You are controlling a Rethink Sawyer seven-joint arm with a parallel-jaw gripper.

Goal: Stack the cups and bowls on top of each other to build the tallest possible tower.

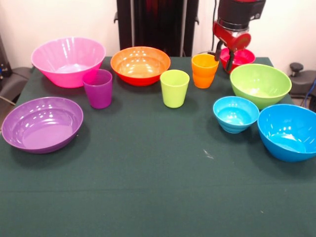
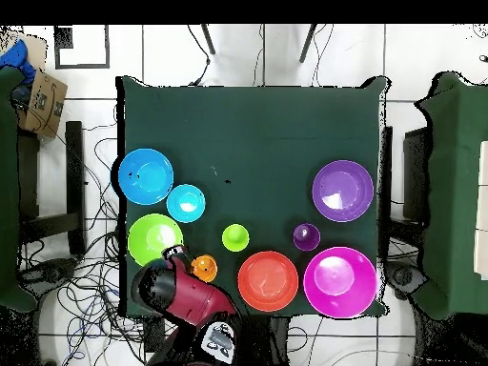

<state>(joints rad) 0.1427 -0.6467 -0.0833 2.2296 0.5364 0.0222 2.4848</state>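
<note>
While the front view shows the gripper [image 1: 223,53] hanging beside the orange cup, in front of the small red bowl [image 1: 238,58] at the far right of the table [image 1: 148,173], the overhead view hides that bowl under the red arm [image 2: 181,291]. The gripper is open and not holding anything.

From the front, the cups show their sides. From above, they are just little circles. From above you can also see a cardboard box [image 2: 40,103] on the floor and lots of cables [image 2: 91,276] around the table, which the front camera does not show.

No writing can be read on any cup or bowl.

Three cups stand upright in a row: the purple cup [image 1: 98,88], the lime green cup [image 1: 175,88] and the orange cup [image 1: 205,70]. None of them touch.

Seven bowls sit open side up. The big pink bowl [image 1: 68,60] is in the far left corner, with the orange bowl [image 1: 140,64] near it. The shallow purple bowl [image 1: 42,123] is on the left side. On the right are the lime green bowl [image 1: 260,84], the small light blue bowl [image 1: 235,113] and the big blue bowl [image 1: 290,131], close together.

Nothing is stacked yet.
</note>
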